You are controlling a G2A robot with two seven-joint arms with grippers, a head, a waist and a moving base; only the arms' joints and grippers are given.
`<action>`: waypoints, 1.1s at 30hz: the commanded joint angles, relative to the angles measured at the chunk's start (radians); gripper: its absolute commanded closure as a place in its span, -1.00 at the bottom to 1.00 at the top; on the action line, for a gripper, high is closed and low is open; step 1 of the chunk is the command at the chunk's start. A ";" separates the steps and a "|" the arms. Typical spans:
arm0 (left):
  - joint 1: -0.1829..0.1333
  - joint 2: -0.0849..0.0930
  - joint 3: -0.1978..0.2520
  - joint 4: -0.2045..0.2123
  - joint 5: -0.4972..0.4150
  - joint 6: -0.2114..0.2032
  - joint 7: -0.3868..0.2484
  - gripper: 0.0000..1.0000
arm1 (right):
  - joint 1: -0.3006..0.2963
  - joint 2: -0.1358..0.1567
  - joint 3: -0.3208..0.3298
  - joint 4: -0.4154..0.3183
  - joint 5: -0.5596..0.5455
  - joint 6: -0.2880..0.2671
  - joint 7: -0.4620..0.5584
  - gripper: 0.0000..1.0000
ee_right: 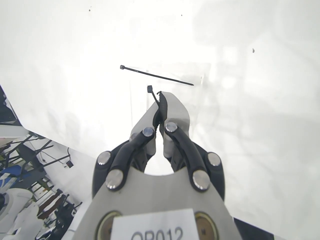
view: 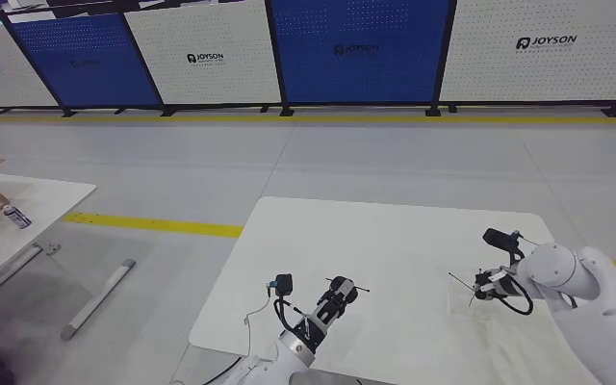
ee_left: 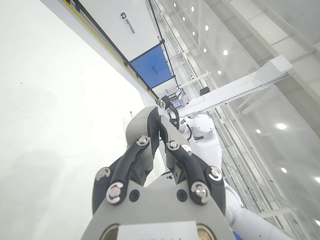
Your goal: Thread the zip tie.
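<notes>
My right gripper (ee_right: 160, 96) is shut on a black zip tie (ee_right: 152, 93). The tie's square head sticks out just past the fingertips. A second black zip tie (ee_right: 156, 76) lies flat on the white table (ee_right: 75, 38), a short way beyond those fingertips. In the top view the right gripper (view: 483, 285) sits near the table's right side, with the loose tie (view: 460, 281) just to its left. My left gripper (ee_left: 158, 118) is shut, pads together, and hangs near the table's front edge (view: 344, 290). A thin dark line crosses its tips there; I cannot tell what it is.
The white table (view: 385, 241) is bare between the two arms. A faint clear sheet (ee_right: 200, 76) lies under the loose tie's tail. Another white table (view: 38, 197) with a small bottle (view: 15, 217) stands far left, and blue and white panels (view: 356, 48) line the back.
</notes>
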 commanded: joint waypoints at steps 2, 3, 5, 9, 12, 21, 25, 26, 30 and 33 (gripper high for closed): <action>0.000 0.000 0.000 0.000 0.000 0.000 0.000 1.00 | 0.000 0.000 0.000 0.000 0.000 0.000 0.000 1.00; 0.000 0.000 0.000 0.000 0.000 0.000 0.000 1.00 | 0.000 0.000 0.000 0.000 0.000 0.000 0.000 1.00; 0.000 0.000 0.000 0.000 0.000 0.000 0.000 1.00 | 0.000 0.000 0.000 0.000 0.000 0.000 0.000 1.00; 0.000 0.000 0.000 0.000 0.000 0.000 0.000 1.00 | 0.000 0.000 0.000 0.000 0.000 0.000 0.000 1.00; 0.000 0.000 0.000 0.000 0.000 0.000 0.000 1.00 | 0.000 0.000 0.000 0.000 0.000 0.000 0.000 1.00; 0.000 0.000 0.000 0.000 0.000 0.000 0.000 1.00 | -0.071 0.019 0.114 -0.072 0.092 -0.059 -0.111 1.00; 0.000 0.000 0.000 0.000 0.000 0.000 0.000 1.00 | -0.187 0.043 0.221 -0.189 0.171 -0.170 -0.164 1.00; 0.000 0.000 0.000 0.000 0.000 0.000 0.000 1.00 | -0.226 0.050 0.246 -0.231 0.186 -0.218 -0.178 1.00; 0.000 0.000 0.000 0.000 0.000 0.000 0.000 1.00 | -0.291 0.059 0.283 -0.286 0.199 -0.248 -0.196 1.00; 0.000 0.000 0.000 0.000 0.000 0.000 0.000 1.00 | -0.291 0.059 0.283 -0.286 0.199 -0.248 -0.196 1.00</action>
